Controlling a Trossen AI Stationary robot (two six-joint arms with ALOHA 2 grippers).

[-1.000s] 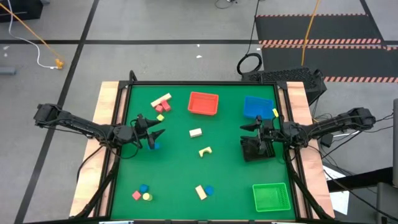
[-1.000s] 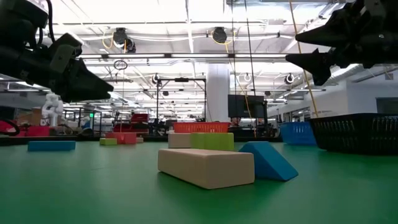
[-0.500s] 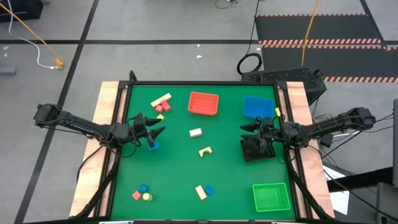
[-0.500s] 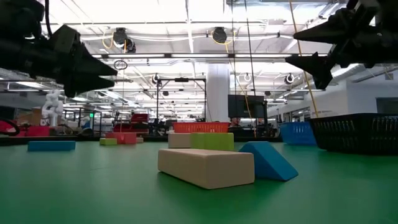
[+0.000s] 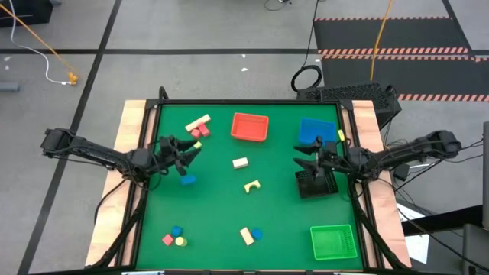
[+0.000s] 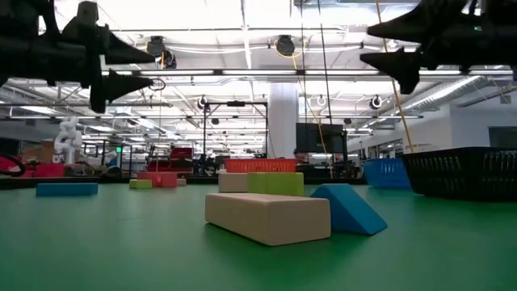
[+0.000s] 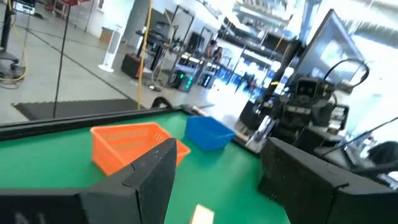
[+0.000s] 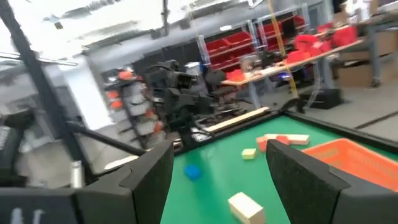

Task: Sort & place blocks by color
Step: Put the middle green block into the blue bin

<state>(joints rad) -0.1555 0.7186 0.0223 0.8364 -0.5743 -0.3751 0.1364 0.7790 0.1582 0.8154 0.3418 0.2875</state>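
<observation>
- High view: the left gripper (image 5: 192,152) hangs above the left side of the green tabletop (image 5: 221,206), jaws spread wide and holding nothing; a blue block (image 5: 188,179) lies just beside it on the near side.
- The right gripper (image 5: 302,156) hangs over the right side, jaws also wide and empty, above the black tray (image 5: 315,186).
- Trays: the red tray (image 5: 250,126) and the blue tray (image 5: 316,131) sit along the far edge, and the green tray (image 5: 334,242) sits at the near right corner.
- Blocks are scattered loose on the tabletop. A pale wood bar (image 5: 198,122) with red pieces (image 5: 201,132) and a yellow-green piece lies at the far left.
- A pale cube (image 5: 241,162) and a yellow-green arch (image 5: 252,186) lie near the middle, apart from each other.
- A small cluster of red, blue and yellow (image 5: 175,236) sits near the front left.
- A pale bar (image 5: 246,236) touches a blue wedge (image 5: 257,234) at the front centre; the low view shows the same pale bar (image 6: 268,217) and the blue wedge (image 6: 349,209) close up.
- Both wrist views show open gaps between the dark fingers.
</observation>
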